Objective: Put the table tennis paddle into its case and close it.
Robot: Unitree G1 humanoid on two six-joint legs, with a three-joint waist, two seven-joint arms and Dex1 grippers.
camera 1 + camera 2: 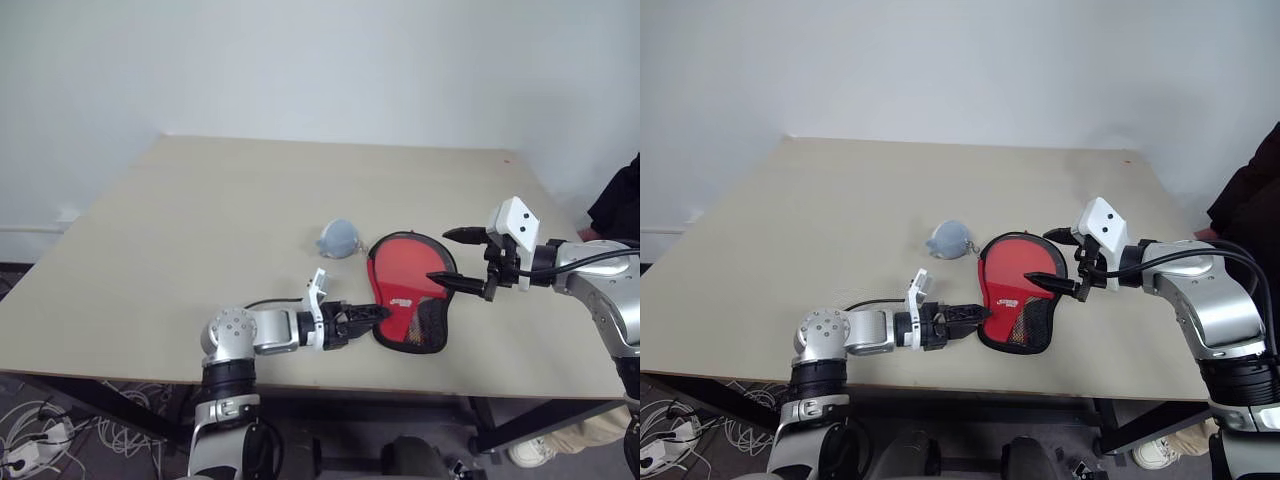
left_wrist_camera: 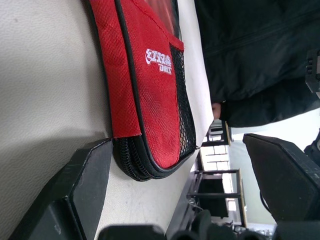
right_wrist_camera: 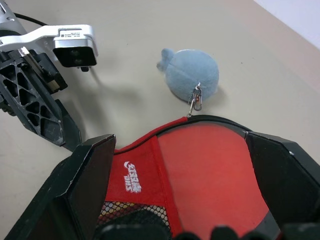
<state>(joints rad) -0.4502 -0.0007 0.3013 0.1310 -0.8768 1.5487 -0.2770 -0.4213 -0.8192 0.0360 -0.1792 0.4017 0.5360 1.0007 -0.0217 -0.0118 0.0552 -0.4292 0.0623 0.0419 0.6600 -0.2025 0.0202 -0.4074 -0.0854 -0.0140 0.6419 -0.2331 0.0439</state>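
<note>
The black fabric-and-mesh paddle-shaped zip case (image 1: 408,297), with its red panel and white logo, lies flat on the pale beige rectangular table (image 1: 200,220), at about five o'clock from the tabletop's middle and close to the near edge. Through its clear plastic side the smooth red rubber face of the table tennis paddle (image 1: 402,275) shows, so the paddle sits inside the case; whether the zip is fully run round I cannot tell. The narrow mesh end of the case points toward six o'clock.

The left gripper (image 1: 372,316) lies low over the table at about eight o'clock from the case, its two black fingers spread wide and pointing at the case's near edge. In the left wrist view one finger (image 2: 85,185) rests just beside the zipped corner, and nothing is held between the fingers.

The right gripper (image 1: 452,258) hovers at three o'clock from the case, above its right rim, fingers fully apart and empty.

A small pale blue-grey plush ball (image 3: 192,75) lies at ten o'clock from the case, joined to its rim by a little metal clip (image 3: 195,102).

A person in dark clothing (image 2: 260,55) stands off the table's right side.
</note>
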